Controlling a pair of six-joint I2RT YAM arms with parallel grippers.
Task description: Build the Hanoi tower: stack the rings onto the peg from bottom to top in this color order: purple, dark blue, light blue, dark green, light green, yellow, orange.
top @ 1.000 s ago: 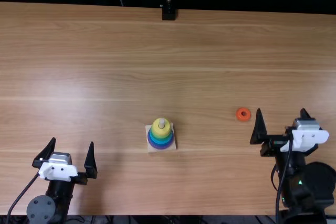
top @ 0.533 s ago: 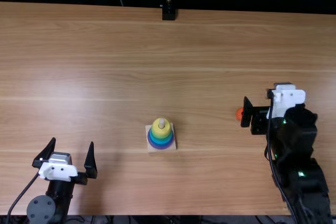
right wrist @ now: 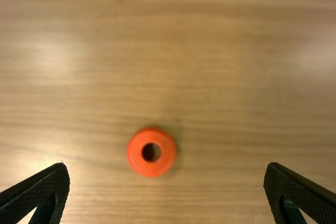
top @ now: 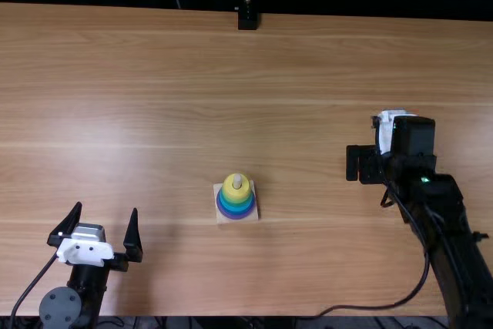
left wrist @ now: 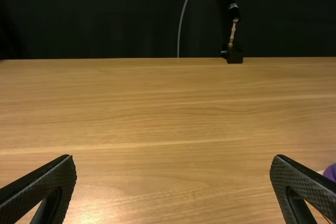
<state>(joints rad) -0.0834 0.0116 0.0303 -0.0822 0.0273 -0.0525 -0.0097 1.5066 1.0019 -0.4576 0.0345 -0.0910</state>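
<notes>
And the Hanoi tower (top: 236,199) is apparently built up to yellow, well right of the spread left gripper (top: 106,207); only orange ring (right wrist: 137,152) must be added, below the wide-spread right gripper (right wrist: 166,164).

Orange ring (right wrist: 137,153) lying flat on light brown wood table (right wrist: 226,77), center hole facing camera, faint shadow beside it. Two black fingers (right wrist: 42,190) spread wide, ring seen between them, apart from both. Pale glare patches on wood grain.
</notes>
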